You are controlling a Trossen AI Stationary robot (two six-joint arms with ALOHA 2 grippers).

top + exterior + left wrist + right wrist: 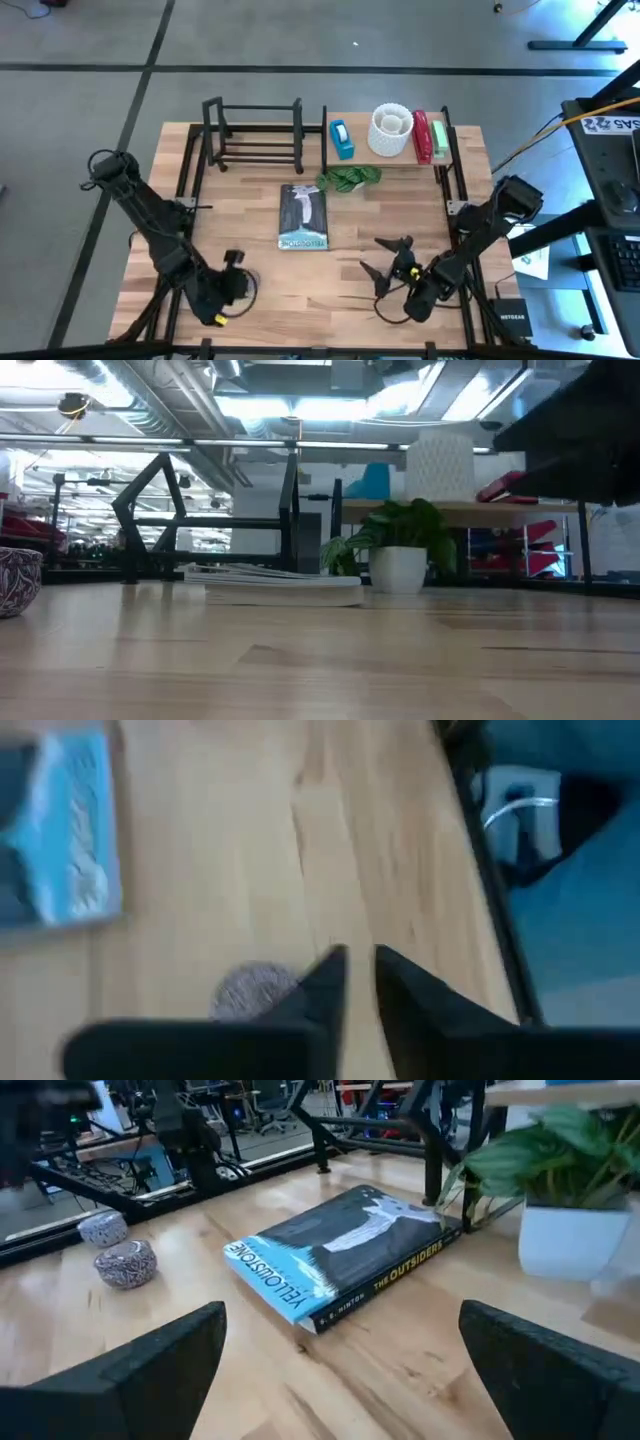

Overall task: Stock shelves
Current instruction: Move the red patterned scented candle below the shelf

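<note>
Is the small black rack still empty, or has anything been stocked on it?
Empty: the black rack shows only bare bars in the high view.

1. You have a small black open-frame rack [254,135] of thin bars standing upright at the far side of the surface, left of centre. Its bars hold nothing.
2. Just beside it, to the right, you see a wider light-wood shelf board [392,155] between black metal uprights. The board already carries a blue item, a white textured pot, a red item and a green item, side by side.
</note>
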